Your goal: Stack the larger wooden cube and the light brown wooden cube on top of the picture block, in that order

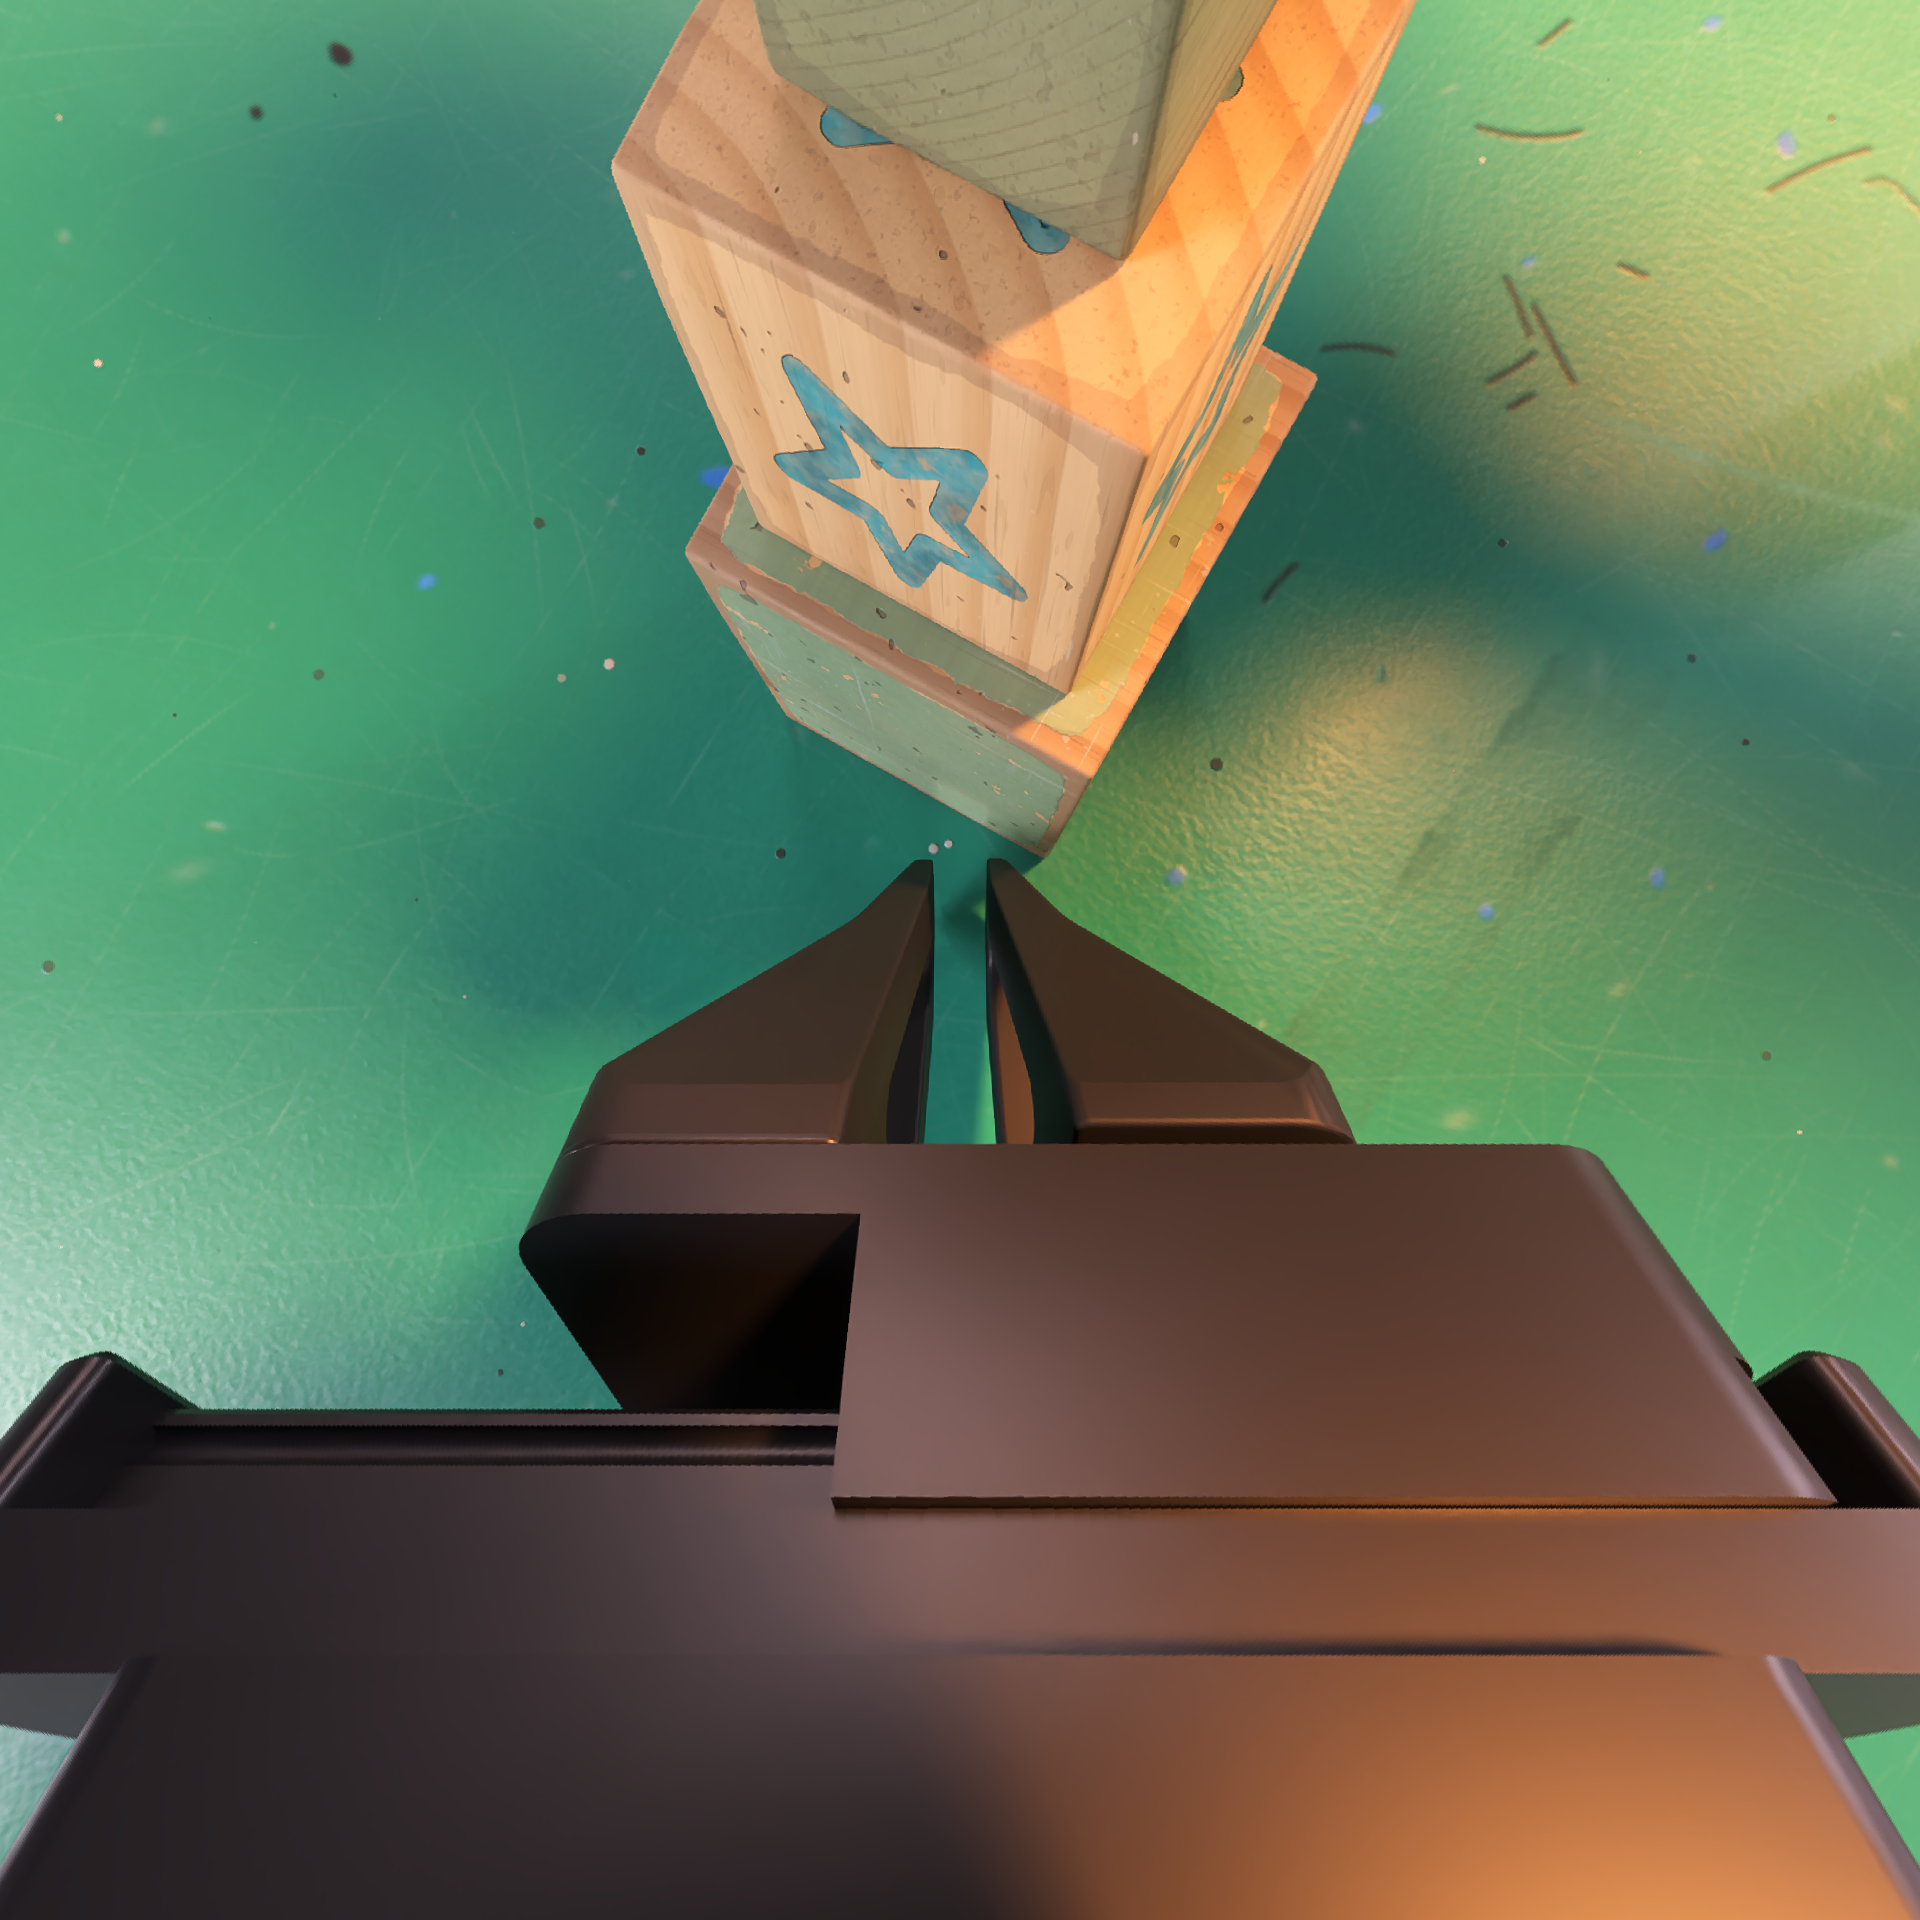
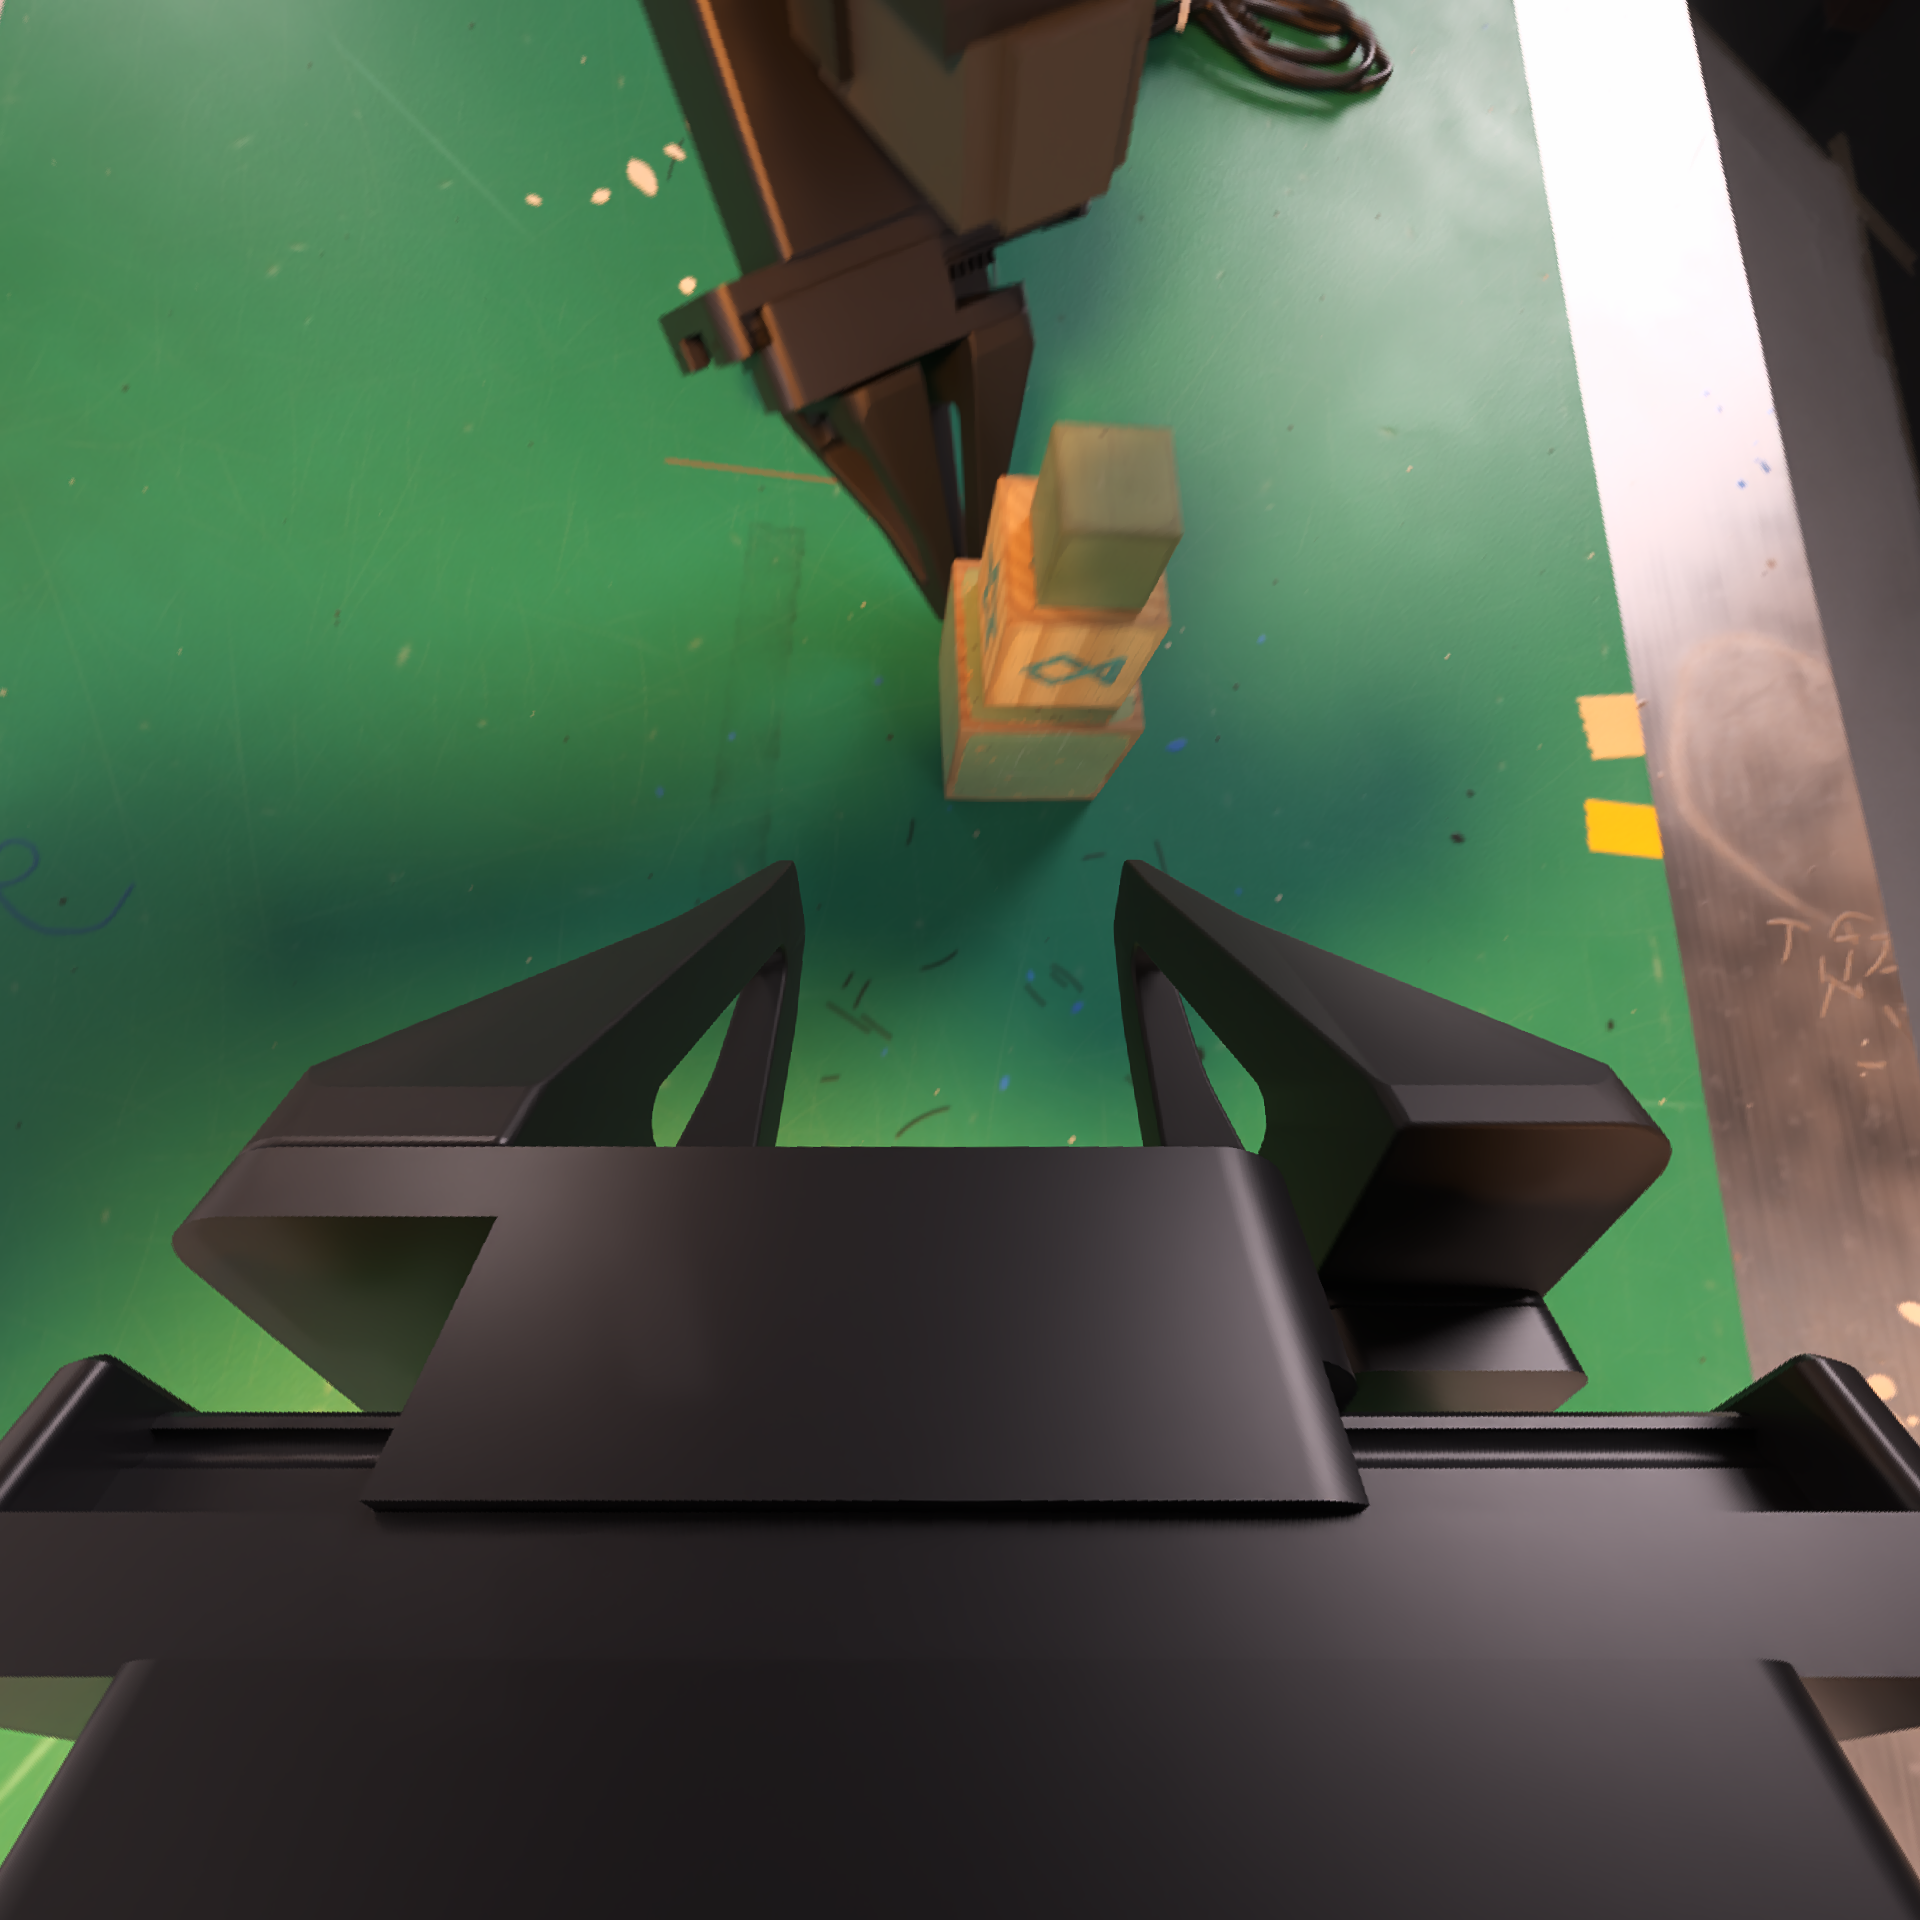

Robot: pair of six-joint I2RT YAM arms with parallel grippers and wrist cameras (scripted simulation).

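Three blocks stand stacked on the green table. The picture block (image 1: 914,727) with pale green faces is at the bottom. On it sits the larger wooden cube (image 1: 894,447) with blue figures. On top sits the small light brown wooden cube (image 1: 987,104). The stack also shows in the right wrist view: picture block (image 2: 1034,758), larger cube (image 2: 1070,665), small cube (image 2: 1107,520). My left gripper (image 1: 959,868) is shut and empty, just short of the stack's base; it also shows in the right wrist view (image 2: 961,540) behind the stack. My right gripper (image 2: 956,883) is open and empty, a short way before the stack.
The green table (image 2: 416,520) ends at a metal strip (image 2: 1766,727) on the right, with yellow tape marks (image 2: 1621,826) at its edge. A black cable (image 2: 1299,52) lies at the far end. The left arm's body (image 2: 935,125) stands beyond the stack.
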